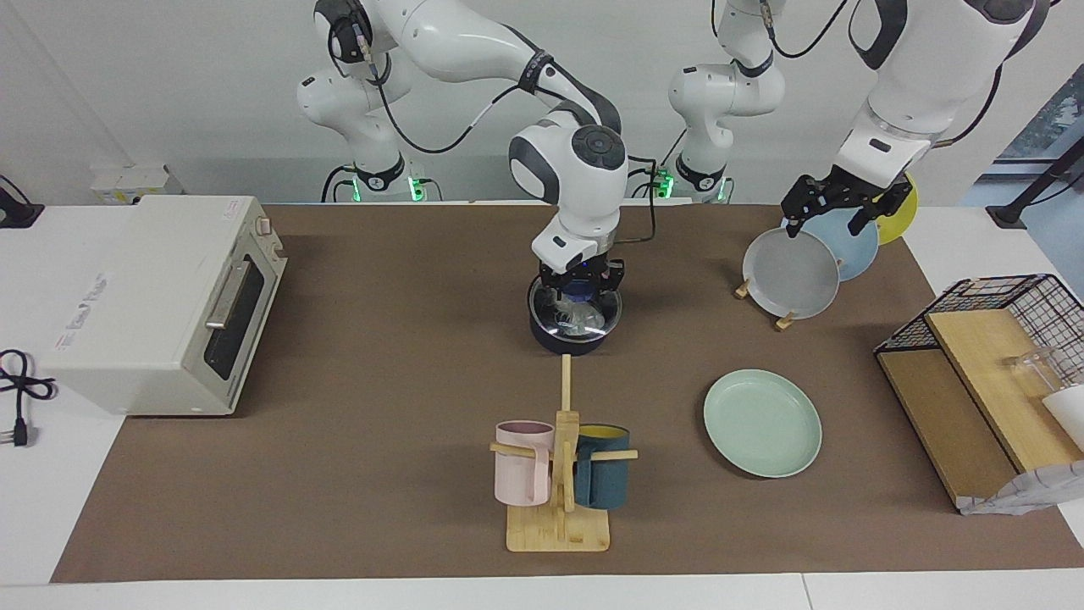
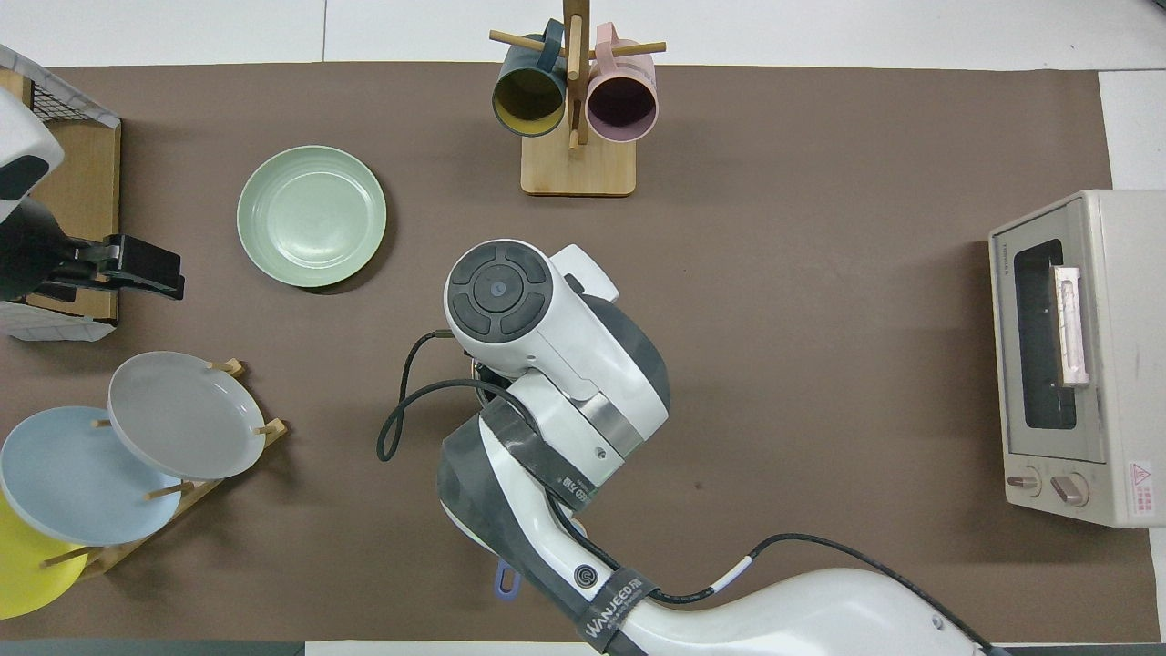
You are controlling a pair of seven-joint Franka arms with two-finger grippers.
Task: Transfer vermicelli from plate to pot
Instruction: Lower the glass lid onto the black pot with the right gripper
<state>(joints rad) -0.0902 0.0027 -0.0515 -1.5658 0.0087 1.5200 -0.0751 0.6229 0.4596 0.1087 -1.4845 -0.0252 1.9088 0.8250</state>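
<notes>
Facing view: clear glass lid covers round pot (image 1: 550, 333).

right gripper (image 1: 581, 292) at knob of pot's glass lid, above pot | plate (image 1: 762, 422) bare, farther from the robots than pot, toward left arm's end | left gripper (image 1: 828, 210) up over plate rack (image 1: 809, 263), waiting | mug stand (image 1: 559, 479) farther out than pot
</notes>
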